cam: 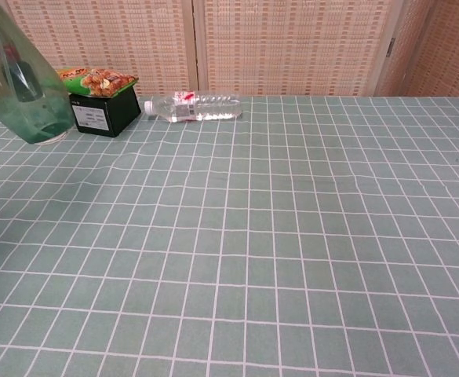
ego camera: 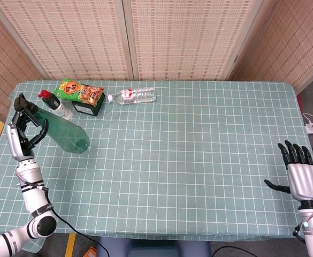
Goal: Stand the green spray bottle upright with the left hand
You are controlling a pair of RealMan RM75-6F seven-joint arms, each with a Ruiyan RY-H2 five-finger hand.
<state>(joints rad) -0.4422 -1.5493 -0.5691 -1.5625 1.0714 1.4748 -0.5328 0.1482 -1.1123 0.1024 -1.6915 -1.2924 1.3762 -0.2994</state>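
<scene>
The left robot hand (ego camera: 21, 131) is gripping the tilted green spray bottle (ego camera: 65, 134), needing to set its base on the desk (ego camera: 199, 160).
</scene>
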